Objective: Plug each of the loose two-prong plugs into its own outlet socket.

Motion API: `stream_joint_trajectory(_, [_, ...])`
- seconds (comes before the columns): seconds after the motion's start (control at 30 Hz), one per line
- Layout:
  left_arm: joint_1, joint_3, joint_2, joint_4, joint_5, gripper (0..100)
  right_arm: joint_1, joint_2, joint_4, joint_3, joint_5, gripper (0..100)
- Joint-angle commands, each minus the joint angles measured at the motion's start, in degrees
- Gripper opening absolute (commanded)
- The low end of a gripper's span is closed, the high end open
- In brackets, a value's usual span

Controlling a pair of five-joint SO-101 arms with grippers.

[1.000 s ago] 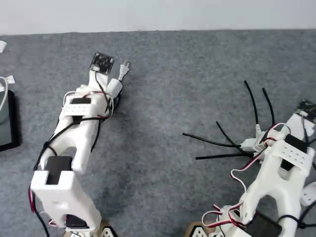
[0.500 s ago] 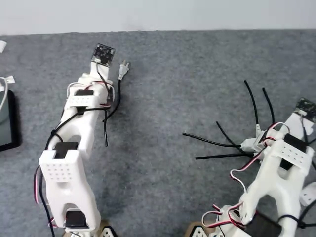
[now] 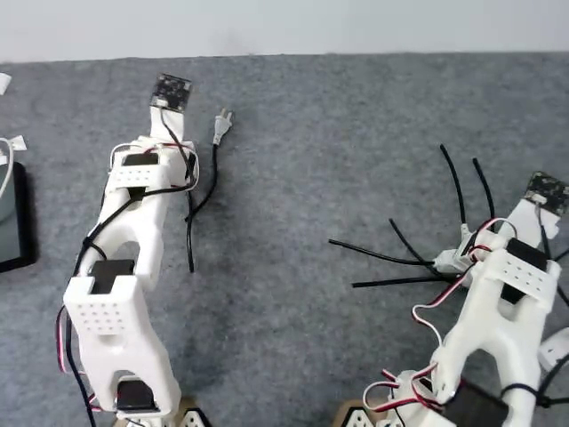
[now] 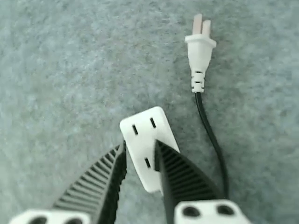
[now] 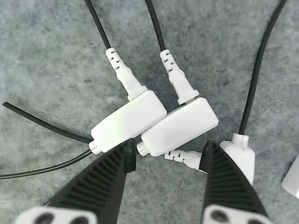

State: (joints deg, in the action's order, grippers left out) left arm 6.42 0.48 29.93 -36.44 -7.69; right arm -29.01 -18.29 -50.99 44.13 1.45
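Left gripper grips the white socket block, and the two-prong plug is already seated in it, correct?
No. The left gripper does not grip the socket block, and the plug lies loose on the carpet beside it, slots empty; the left wrist view shows this.

— What are the arms built from?
— The left arm [image 3: 116, 347] and right arm [image 3: 498, 320] are white plastic shells around black motor blocks, each with a dotted grid plate.
— Cables?
— Red, black and white wires loop along both. A small dark circuit board [image 3: 171, 89] sits at each wrist.
— The pincers?
— The left pincer [image 4: 139, 147] and right pincer [image 5: 169, 148] have black ribbed fingers [image 4: 100, 182] on white bases with screw holes.
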Motion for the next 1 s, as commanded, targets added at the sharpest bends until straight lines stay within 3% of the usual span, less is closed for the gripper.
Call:
stream_joint_trajectory(0.0, [-0.35,-2.51,-3.96,-3.16,11.96,21,0.66,1.1,1.27,-1.58,-0.62,21.2])
stream_joint_trajectory(0.13, [0.09,-2.68,-3.96,-5.45,18.55,29,1.27,1.89,1.27,-1.67,-1.76,21.2])
stream_joint_trajectory(0.4, [-0.09,-6.37,1.76,-2.73,18.37,29,1.27,2.07,1.27,-1.67,-1.76,21.2])
stream_joint_trajectory(0.57, [-0.26,-16.22,8.53,-8.79,17.14,29,1.36,2.15,1.27,-1.67,-1.85,21.2])
stream_joint_trajectory(0.7, [0.0,-25.27,14.07,-15.03,16.62,23,1.36,2.15,1.36,-1.67,-1.85,21.2])
stream_joint_trajectory(0.97, [-0.79,-40.4,24.09,-25.58,8.44,9,1.36,2.33,1.36,-1.67,-1.85,21.2])
